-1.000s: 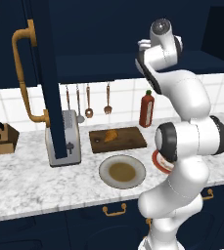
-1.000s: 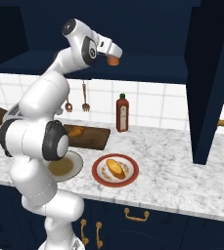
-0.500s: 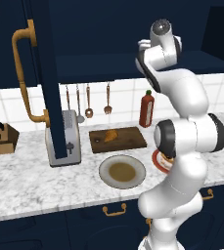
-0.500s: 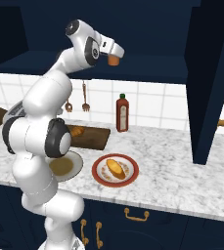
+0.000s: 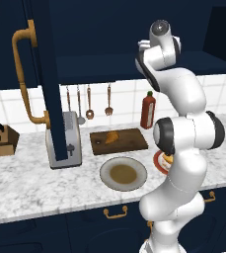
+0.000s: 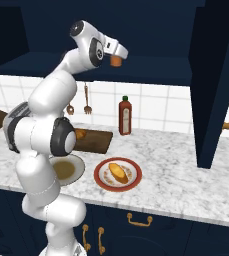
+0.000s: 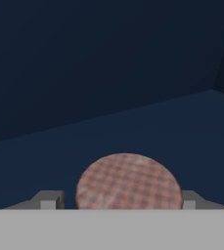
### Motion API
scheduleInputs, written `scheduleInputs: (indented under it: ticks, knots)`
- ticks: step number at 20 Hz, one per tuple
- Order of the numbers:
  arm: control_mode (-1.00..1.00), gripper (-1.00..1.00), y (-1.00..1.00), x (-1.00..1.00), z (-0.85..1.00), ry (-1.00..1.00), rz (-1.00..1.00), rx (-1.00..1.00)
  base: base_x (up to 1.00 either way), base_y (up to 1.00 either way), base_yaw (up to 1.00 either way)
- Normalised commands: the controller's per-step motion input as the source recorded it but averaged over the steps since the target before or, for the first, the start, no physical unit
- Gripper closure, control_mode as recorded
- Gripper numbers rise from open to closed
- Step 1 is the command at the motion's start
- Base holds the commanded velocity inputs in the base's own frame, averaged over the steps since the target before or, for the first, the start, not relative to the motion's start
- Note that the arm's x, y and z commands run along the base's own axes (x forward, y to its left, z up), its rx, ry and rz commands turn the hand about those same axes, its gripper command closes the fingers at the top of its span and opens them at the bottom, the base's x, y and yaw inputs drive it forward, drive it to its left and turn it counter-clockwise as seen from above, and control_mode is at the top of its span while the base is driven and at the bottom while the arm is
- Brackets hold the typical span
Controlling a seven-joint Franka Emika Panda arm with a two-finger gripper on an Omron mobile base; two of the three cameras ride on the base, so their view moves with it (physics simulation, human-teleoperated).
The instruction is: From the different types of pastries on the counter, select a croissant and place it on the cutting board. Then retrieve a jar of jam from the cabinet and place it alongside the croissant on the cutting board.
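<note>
While I reach up into the open cabinet [image 6: 136, 60], my hand [image 6: 117, 56] sits around the jar of jam [image 6: 117, 61]: a short orange cylinder that peeks out below the hand in the right base view. Along my hand's own camera, the jar's paler lid [image 7: 128, 181] is a round, pinkish, checked disc that lies between my two fingertips [image 7: 50, 200]. The tips stand just beside the lid on either side, but the bottom edge cuts them off, so I cannot tell whether they press on the jar or stand a hair apart from it.

The jar's base is hidden, so whether it rests on the cabinet floor or hangs lifted I cannot make out. In the left base view my own upper arm covers the hand and jar.

Below, the croissant [image 5: 111, 137] lies on the dark cutting board [image 5: 131, 143] on the tabletop [image 5: 25, 178], curved and orange-brown. The longer yellow pastry [image 6: 117, 171] lies on a red-rimmed plate [image 6: 102, 180], and a grey plate [image 5: 107, 174] sits just in front of the board. A red sauce bottle [image 6: 125, 115] stands by the tiled wall.

Compared with the earlier pictures, my elbow has shifted a little, but my hand and the jar are in about the same place, as is everything on the tabletop.
</note>
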Motion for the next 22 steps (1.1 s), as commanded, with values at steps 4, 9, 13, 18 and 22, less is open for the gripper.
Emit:
scheduleInputs:
  ticks: [4, 9, 13, 18, 22]
  knots:
    - [-1.00, 1.00, 0.00, 0.00, 0.00, 0.00, 0.00, 0.00, 0.00, 0.00, 0.00]
    - [-1.00, 1.00, 0.03, -0.55, 0.10, -0.21, 0.04, -0.05, 0.00, 0.00, 0.00]
    - [-1.00, 1.00, 0.00, -1.00, 0.24, -0.43, 0.06, -0.12, 0.00, 0.00, 0.00]
    - [-1.00, 1.00, 0.00, -0.51, 0.02, -0.09, 0.01, -0.02, 0.00, 0.00, 0.00]
    - [-1.00, 1.00, 0.00, -0.95, 0.01, 0.05, 0.00, 0.00, 0.00, 0.00, 0.00]
